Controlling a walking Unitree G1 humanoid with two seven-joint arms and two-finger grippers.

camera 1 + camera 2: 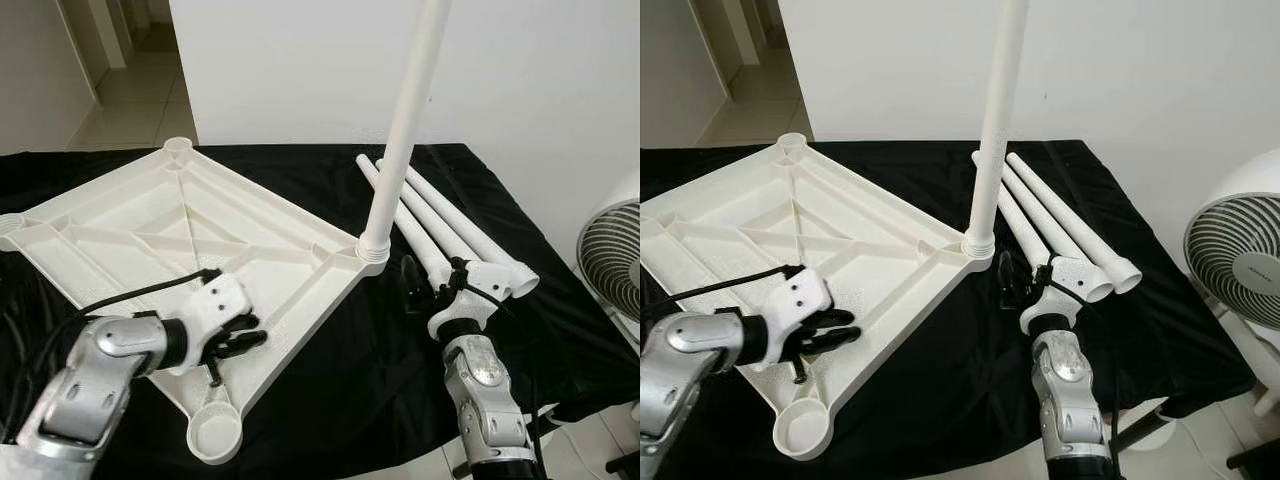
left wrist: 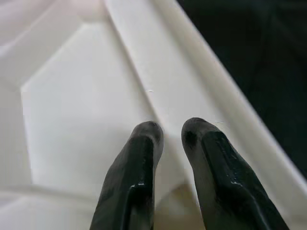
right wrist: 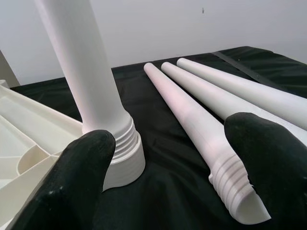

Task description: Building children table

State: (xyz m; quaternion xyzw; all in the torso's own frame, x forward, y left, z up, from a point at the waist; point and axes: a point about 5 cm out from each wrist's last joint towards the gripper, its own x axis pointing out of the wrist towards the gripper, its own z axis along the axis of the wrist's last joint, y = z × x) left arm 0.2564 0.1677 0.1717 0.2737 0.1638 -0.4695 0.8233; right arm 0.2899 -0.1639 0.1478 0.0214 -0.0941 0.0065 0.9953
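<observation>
L gripper (image 1: 240, 343) fingers nearly together, empty, moving just above upturned tabletop (image 1: 130, 230) near its rim. R gripper (image 3: 175, 177) spread wide, empty; screwed-in upright leg (image 1: 405, 120) just ahead-left, three loose legs (image 1: 440, 225) ahead-right on black cloth (image 1: 340, 390).

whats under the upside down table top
A black cloth lies under the white table top and spreads out around it. What the cloth covers is hidden. The left hand is moving just above the top's near edge, and one leg stands in a corner socket.

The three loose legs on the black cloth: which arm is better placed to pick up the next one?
Right, probably. The right gripper is open beside the loose legs, its right finger by the nearest leg's threaded end. The left gripper is moving above the tabletop, far from them.
</observation>
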